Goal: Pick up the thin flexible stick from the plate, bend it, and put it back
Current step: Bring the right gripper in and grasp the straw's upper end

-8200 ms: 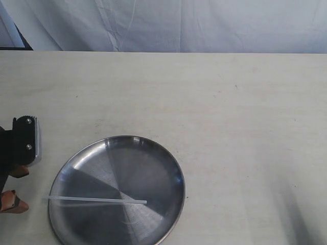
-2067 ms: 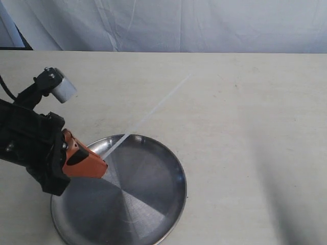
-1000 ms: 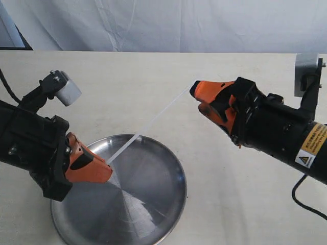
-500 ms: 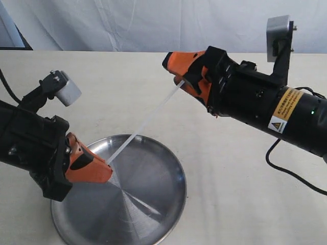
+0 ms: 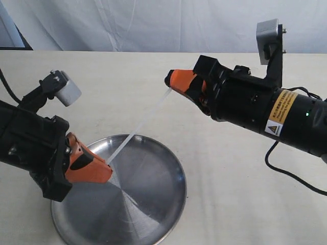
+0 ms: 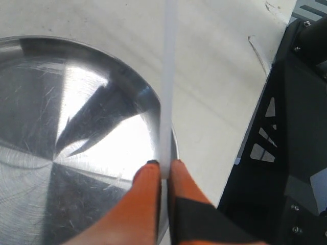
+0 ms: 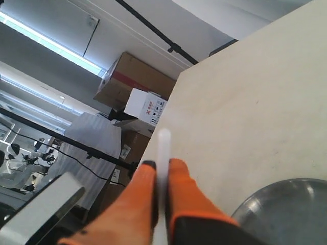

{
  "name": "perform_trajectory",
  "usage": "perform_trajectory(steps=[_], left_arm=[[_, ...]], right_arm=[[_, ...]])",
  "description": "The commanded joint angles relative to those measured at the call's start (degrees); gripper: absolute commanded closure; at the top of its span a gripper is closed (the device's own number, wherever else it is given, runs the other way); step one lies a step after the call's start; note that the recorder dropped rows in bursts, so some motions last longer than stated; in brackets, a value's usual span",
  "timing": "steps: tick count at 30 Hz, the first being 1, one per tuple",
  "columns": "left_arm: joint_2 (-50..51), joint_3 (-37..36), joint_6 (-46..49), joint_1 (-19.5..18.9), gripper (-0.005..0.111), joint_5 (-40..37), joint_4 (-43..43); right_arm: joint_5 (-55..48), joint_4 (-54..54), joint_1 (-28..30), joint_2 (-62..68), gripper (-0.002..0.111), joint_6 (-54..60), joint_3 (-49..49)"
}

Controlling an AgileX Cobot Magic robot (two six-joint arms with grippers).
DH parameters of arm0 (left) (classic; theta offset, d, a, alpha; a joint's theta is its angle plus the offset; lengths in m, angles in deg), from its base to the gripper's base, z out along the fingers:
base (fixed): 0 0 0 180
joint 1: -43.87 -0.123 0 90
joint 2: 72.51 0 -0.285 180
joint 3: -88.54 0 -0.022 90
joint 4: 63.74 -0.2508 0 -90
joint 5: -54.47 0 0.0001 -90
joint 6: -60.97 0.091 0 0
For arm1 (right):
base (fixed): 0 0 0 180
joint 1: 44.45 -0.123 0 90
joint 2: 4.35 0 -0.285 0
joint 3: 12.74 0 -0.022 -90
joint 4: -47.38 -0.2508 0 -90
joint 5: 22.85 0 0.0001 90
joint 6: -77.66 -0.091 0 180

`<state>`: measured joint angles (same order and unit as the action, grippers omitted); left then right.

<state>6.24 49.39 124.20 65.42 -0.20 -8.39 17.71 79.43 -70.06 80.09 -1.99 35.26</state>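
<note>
The thin translucent-white stick (image 5: 138,128) runs straight and slanted through the air above the steel plate (image 5: 153,194). My left gripper (image 5: 106,166) is shut on its lower end over the plate's left part; the left wrist view shows the stick (image 6: 166,81) pinched between the orange fingertips (image 6: 149,173) of that gripper (image 6: 163,166). My right gripper (image 5: 169,81) is shut on the upper end, above the table behind the plate. In the right wrist view the stick (image 7: 163,148) pokes out past that gripper (image 7: 162,164), with the plate (image 7: 286,204) beyond.
The plate lies on a pale tabletop (image 5: 240,178) near its front edge. A white cloth backdrop (image 5: 168,23) hangs behind the table. The right arm's black body (image 5: 265,115) stretches over the table's right half. Cardboard boxes (image 7: 138,89) stand beyond the table's side edge.
My right arm came in from the right, reached the stick's free upper end and shut on it. The left gripper had lifted the stick off the plate and now holds the lower end still over the plate.
</note>
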Motion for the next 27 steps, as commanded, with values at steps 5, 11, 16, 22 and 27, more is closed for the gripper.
perform_trajectory(steps=[5,11,16,22,27], left_arm=[[-0.40,0.10,0.31,0.33,0.107,-0.19,2.47],[-0.40,0.10,0.31,0.33,0.102,-0.54,4.56],[-0.40,0.10,0.31,0.33,0.080,-0.77,4.68],[-0.40,0.10,0.14,0.33,0.059,-0.77,5.15],[-0.40,0.10,0.14,0.33,0.063,-0.77,5.23]], right_arm=[[0.28,2.22,-0.11,0.27,0.109,-0.11,-0.33],[0.28,3.57,-0.11,0.27,0.109,-1.09,-0.33],[0.28,3.68,-0.11,0.27,0.109,-1.10,-0.33],[2.02,3.82,-0.11,0.27,0.109,-1.23,-0.33],[4.80,3.82,-0.11,0.27,0.109,-1.45,-0.33]])
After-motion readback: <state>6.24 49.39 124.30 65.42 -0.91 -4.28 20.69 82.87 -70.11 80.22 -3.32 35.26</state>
